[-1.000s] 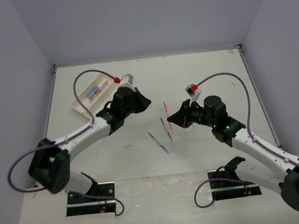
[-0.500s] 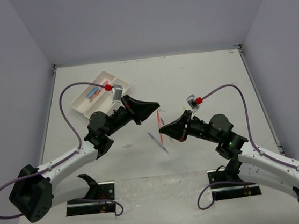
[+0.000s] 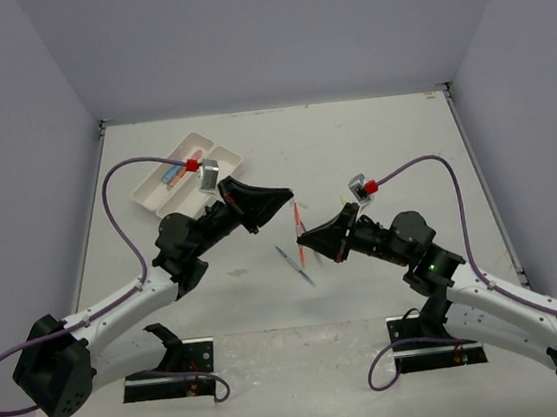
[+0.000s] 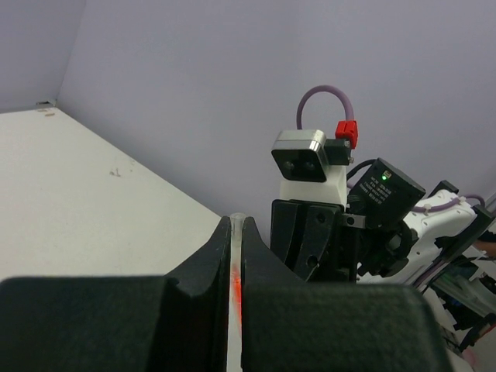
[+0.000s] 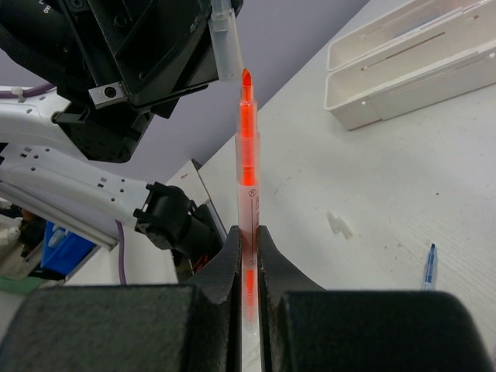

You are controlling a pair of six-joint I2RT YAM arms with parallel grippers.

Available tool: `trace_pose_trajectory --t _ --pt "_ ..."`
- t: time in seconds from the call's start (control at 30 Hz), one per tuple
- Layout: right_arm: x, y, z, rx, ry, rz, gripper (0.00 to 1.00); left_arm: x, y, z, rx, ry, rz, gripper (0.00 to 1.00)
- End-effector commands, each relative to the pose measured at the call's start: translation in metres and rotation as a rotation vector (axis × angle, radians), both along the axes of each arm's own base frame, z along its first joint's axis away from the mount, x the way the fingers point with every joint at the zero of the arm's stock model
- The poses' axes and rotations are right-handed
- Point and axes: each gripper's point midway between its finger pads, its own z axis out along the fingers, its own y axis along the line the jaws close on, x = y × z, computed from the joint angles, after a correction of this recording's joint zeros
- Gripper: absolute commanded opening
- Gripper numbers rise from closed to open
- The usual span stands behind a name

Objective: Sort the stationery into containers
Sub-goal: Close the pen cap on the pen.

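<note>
Status: orange marker (image 5: 246, 170) is off the desk, upright in the right claw (image 5: 246, 242). Its fingers are pinched together on the barrel, tip up, with most of the barrel sticking out past them. The left claw (image 4: 235, 232) is closed too, on what looks like the clear cap (image 5: 224, 40), just beside the marker tip; can't tell if they touch. Handling call: thin, light, rigid plastic with a smooth round barrel, so it can roll or pivot in a two-point pinch. Grip mid-barrel across the axis with modest force; little risk of crushing. Capping needs the two axes lined up, and the cap sits slightly off to one side. The trays (image 5: 403, 87) sit side by side at the far left of the desk (image 3: 372, 147), well apart from the marker. One holds a few coloured items, type unclear. A blue pen (image 3: 293, 265) lies flat on the desk below the claws, with another thin one near it. The desk is flat, matte off-white and a bit scuffed; round things will likely roll. Plain lavender walls (image 3: 269, 38) on three sides, well back from both claws.
</note>
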Motion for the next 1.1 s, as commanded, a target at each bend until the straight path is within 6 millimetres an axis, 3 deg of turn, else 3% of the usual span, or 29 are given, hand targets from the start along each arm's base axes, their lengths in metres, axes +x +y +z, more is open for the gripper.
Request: trace_pose_trajectory --t 0.0,0.23,1.07 --pt "-0.002 -0.001 0.018 0.018 -0.064 0.003 0.00 0.001 0.003 0.023 -0.059 -0.039 0.023 0.00" --pt "-0.003 0.000 0.021 0.010 -0.070 0.012 0.00 0.002 0.004 0.028 -0.086 -0.022 0.026 0.00" --pt "0.002 -0.001 0.033 0.003 -0.084 -0.013 0.00 -0.001 -0.002 0.011 -0.084 0.015 -0.021 0.00"
